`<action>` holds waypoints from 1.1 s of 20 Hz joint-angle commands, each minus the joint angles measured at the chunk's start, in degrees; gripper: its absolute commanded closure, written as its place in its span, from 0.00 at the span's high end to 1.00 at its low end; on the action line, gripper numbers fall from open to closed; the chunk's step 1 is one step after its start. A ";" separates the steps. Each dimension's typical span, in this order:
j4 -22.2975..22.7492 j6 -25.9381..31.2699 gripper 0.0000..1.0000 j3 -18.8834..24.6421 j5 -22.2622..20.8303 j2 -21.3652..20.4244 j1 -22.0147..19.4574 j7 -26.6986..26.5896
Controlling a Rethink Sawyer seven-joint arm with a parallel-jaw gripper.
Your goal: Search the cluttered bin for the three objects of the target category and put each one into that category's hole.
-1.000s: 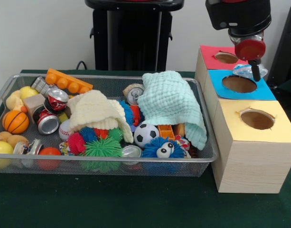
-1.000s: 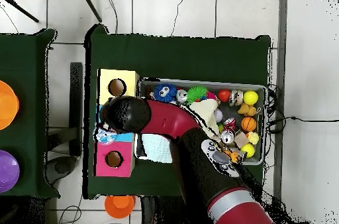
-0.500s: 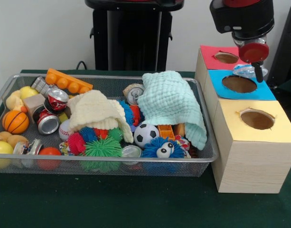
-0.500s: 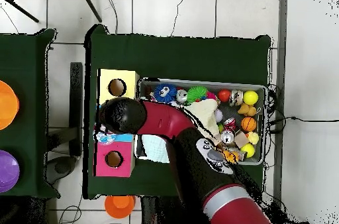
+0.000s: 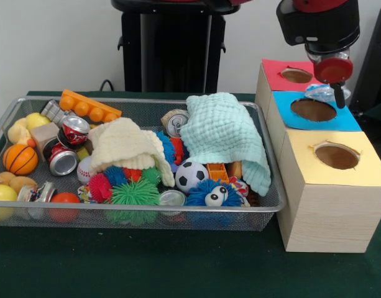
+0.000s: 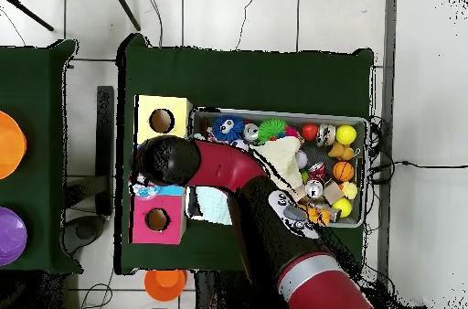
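My gripper (image 5: 337,93) hangs over the far edge of the blue-topped box (image 5: 348,119), beside its round hole (image 5: 312,110). A crumpled silvery-blue thing (image 5: 321,92) lies on that box top just behind the hole, next to the gripper's tip. The red-topped box (image 5: 274,74) and the yellow-topped box (image 5: 364,177) each have a hole too. In the wire bin (image 5: 146,214) lie several cans, such as a red one (image 5: 74,129) and a silver one (image 5: 63,161). In the overhead view the arm's head (image 6: 169,161) covers the gripper and the blue box.
The bin also holds a cream cloth (image 5: 125,146), a mint cloth (image 5: 224,133), a soccer ball (image 5: 191,175), spiky balls (image 5: 134,194), a basketball (image 5: 20,159), yellow fruit (image 5: 2,194) and an orange brick (image 5: 89,107). A black stand (image 5: 171,49) rises behind the bin.
The gripper has drifted slightly to the right above the boxes. The crumpled thing and the bin's contents have not moved.
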 commanded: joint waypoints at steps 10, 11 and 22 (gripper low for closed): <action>1.58 3.13 1.00 -2.97 -2.21 3.68 1.37 12.60; 1.64 3.10 1.00 -2.93 -2.14 3.68 1.41 12.65; 0.12 5.80 0.00 -5.40 -2.54 4.08 3.23 13.51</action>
